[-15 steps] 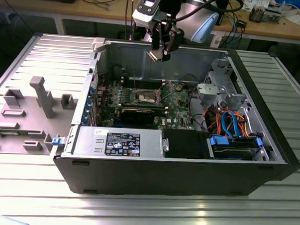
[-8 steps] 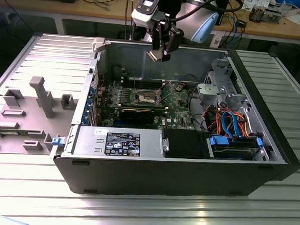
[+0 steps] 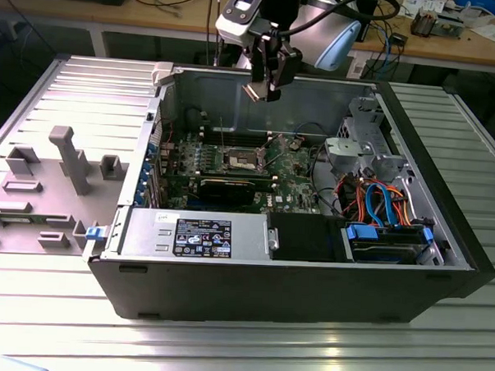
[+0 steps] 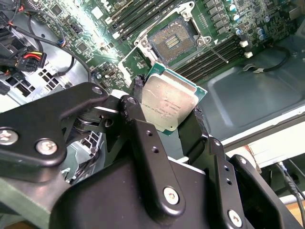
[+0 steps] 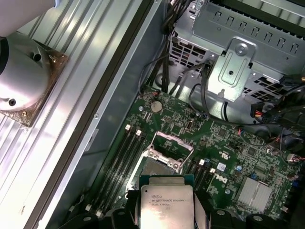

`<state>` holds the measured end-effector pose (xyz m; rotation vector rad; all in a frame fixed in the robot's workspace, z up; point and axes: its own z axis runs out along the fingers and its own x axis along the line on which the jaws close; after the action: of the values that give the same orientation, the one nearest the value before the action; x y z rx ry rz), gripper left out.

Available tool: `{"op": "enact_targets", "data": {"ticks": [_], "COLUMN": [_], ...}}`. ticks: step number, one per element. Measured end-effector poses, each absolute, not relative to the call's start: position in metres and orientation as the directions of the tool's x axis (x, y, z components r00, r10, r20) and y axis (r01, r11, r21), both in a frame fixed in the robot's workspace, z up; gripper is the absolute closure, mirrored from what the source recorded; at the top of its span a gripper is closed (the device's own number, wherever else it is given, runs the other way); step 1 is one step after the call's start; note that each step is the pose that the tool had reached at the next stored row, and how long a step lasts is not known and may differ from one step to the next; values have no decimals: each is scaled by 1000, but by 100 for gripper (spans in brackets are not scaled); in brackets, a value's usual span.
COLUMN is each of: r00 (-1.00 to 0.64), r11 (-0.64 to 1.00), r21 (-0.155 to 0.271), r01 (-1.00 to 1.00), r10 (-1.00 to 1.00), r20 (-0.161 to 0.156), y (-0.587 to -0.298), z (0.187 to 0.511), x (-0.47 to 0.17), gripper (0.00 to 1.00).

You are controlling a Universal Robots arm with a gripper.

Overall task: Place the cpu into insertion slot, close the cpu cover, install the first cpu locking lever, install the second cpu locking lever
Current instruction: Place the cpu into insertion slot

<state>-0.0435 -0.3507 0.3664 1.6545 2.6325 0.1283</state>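
Note:
My gripper (image 3: 262, 87) hangs above the open computer case, shut on the cpu (image 3: 256, 91). In both wrist views the cpu (image 4: 167, 102) (image 5: 167, 205) is a pale silvery square chip clamped by its edges between the black fingers (image 4: 195, 126). Below it on the green motherboard (image 3: 293, 167) the insertion slot (image 4: 172, 42) lies open, its dark pin field bare. The cpu partly hides the insertion slot (image 5: 157, 168) in the first wrist view. The cpu cover (image 5: 170, 144) stands raised at the slot's edge. A gap remains between the chip and the socket.
Memory slots (image 4: 217, 50) flank the socket. A drive cage (image 3: 360, 149) and coloured cables (image 3: 378, 199) fill the case toward the exterior view's right, and a power supply (image 3: 196, 232) sits in front. A grey fixture tray (image 3: 59, 169) lies outside the case.

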Motion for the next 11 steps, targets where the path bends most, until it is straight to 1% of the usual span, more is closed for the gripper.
{"op": "enact_targets", "data": {"ticks": [11], "r00": [-402], "r11": [399], "r21": [86], "r01": [913], "r10": [915], "r20": [19], "y": [-351], "z": [366], "x": [-43], "gripper": [46]}}
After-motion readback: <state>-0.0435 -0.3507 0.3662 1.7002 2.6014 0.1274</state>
